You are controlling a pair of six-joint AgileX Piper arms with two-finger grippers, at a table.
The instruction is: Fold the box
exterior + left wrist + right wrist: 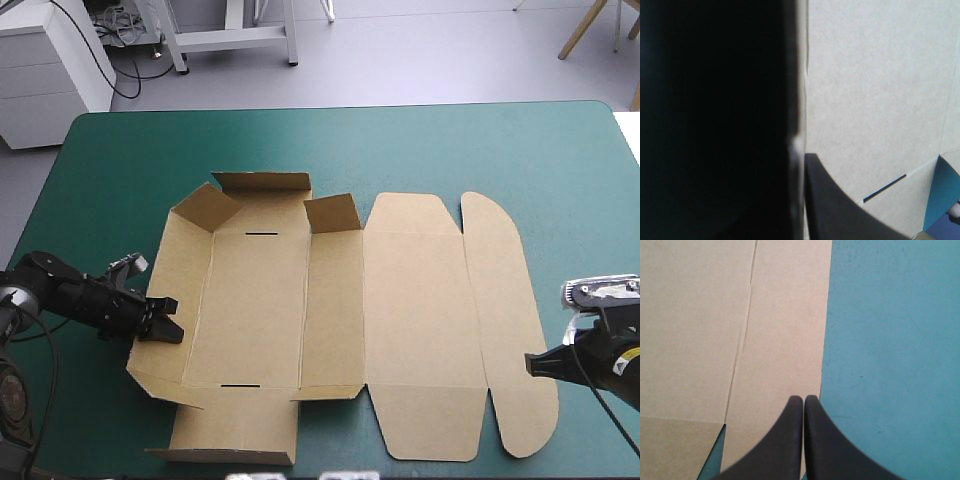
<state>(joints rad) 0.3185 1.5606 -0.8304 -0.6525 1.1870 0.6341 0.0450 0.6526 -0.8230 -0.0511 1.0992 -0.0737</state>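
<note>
We count one box (340, 310), two grippers and one teal-green cover (500, 140) under them all. The box is a single cut sheet of brown board, lying on the middle of the table and reaching close to its near edge.

Starting at the left, the left arm comes in low from the table's left side, stretched almost level toward the box. The left gripper (162, 322) points at the tray's left wall. In its wrist view the board's edge runs up between its two black fingers (840, 215), so we read it as clamped on that wall.

The left half of the sheet is partly raised. We count one left wall tilted up, one far wall (260, 183) standing, and two corner tabs (332, 212) lifted at the far end. One near flap (235, 430) lies flat. Two narrow slots (262, 234) are cut in the tray floor, one at the far end and one at the near end.

Farther right, one lid panel (415, 310) and one rounded flap (505, 330) lie flat on the cover.

At the right, the right arm reaches in from the table's right side and points left. The right gripper (804, 399) has its two fingers pressed together in one pointed arch, holding nothing. Its tip is at the rounded flap's outer edge. We cannot tell whether it touches the board.
</note>
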